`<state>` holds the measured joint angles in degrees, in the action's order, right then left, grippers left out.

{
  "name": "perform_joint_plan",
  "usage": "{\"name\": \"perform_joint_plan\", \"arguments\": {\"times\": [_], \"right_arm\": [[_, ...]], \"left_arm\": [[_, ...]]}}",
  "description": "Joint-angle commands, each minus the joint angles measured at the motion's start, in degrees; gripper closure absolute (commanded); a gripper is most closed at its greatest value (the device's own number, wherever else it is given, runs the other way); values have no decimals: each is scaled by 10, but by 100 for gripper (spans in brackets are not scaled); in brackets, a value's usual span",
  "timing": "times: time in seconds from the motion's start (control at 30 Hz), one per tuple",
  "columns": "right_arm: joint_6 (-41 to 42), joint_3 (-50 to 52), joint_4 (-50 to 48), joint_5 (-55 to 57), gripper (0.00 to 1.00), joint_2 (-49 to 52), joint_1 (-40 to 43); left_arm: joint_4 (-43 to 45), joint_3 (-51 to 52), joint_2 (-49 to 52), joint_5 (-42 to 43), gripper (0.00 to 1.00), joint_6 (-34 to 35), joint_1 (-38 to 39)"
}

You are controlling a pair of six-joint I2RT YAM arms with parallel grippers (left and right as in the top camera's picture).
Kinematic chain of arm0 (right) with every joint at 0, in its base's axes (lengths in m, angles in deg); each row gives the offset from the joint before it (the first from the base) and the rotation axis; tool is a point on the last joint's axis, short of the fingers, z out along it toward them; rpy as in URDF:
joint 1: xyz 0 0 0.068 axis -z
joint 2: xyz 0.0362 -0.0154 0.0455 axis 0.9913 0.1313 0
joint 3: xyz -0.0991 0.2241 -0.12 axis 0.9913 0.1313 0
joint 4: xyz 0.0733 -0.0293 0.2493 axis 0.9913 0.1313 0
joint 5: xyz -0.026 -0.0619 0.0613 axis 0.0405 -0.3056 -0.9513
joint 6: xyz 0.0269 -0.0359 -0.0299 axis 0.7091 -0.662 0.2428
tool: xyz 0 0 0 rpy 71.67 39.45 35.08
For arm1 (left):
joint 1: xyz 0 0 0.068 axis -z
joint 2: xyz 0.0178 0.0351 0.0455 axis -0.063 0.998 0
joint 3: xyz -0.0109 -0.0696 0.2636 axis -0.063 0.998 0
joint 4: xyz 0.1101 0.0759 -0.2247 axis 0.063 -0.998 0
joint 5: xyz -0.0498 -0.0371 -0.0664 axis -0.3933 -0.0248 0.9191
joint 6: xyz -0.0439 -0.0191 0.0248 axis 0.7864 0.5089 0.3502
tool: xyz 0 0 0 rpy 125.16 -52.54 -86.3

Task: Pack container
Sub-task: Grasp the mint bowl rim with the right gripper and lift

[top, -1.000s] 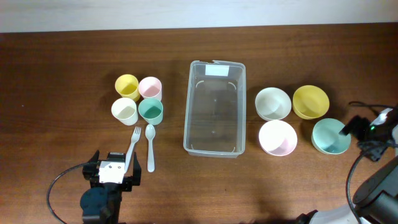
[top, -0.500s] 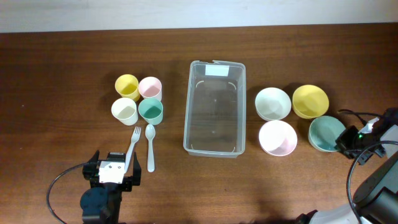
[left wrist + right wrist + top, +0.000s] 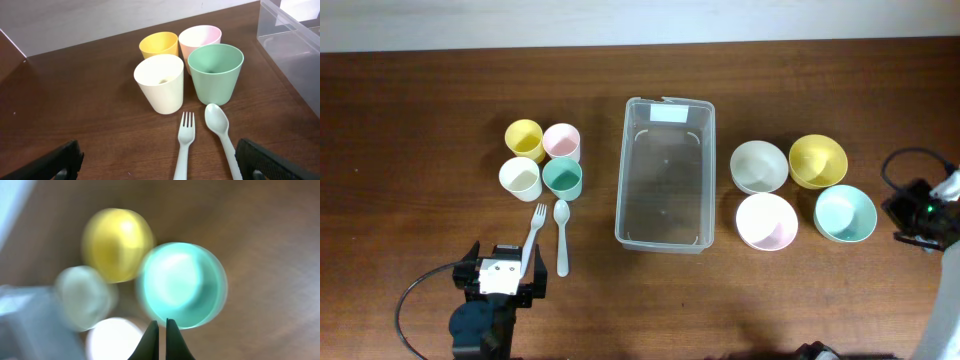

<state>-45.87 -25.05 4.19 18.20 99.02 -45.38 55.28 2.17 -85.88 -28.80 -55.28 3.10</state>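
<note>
A clear rectangular container [image 3: 665, 190] sits mid-way across the brown wooden surface [image 3: 420, 110], with its white label at the far short end. The left wrist view catches only a cut-off corner of it. Just to its right lie four bowls: off-white bowl [image 3: 758, 166], yellow bowl [image 3: 818, 162], pink bowl [image 3: 766, 221] and teal bowl [image 3: 845, 213]. The right wrist view is badly blurred, so they show there only as soft coloured discs. The right end effector [image 3: 161, 330], partly cut off overhead, is beside the teal bowl, its tips pressed almost together on nothing. Left of the container stand a yellow cup [image 3: 524, 139], pink cup [image 3: 561, 142], cream cup [image 3: 520, 179] and green cup [image 3: 562, 179], with a fork [image 3: 534, 235] and spoon [image 3: 561, 235] nearby. The left end effector [image 3: 503, 280] overlaps the fork's handle end, its fingers [image 3: 60, 162] spread wide and only partly in view.
</note>
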Motion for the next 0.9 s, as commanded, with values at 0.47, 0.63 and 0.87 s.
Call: {"name": "perform_joint_plan", "arguments": {"times": [0.47,0.63,0.87], "right_arm": [[7,-25,12,153,28,214,-31],[-18,-25,-10,93,29,310,1],[-38,-24,-58,35,58,384,8]], "left_arm": [[1,5,-4,6,0,9,0],[1,5,-4,6,0,9,0],[1,5,-4,6,0,9,0]]}}
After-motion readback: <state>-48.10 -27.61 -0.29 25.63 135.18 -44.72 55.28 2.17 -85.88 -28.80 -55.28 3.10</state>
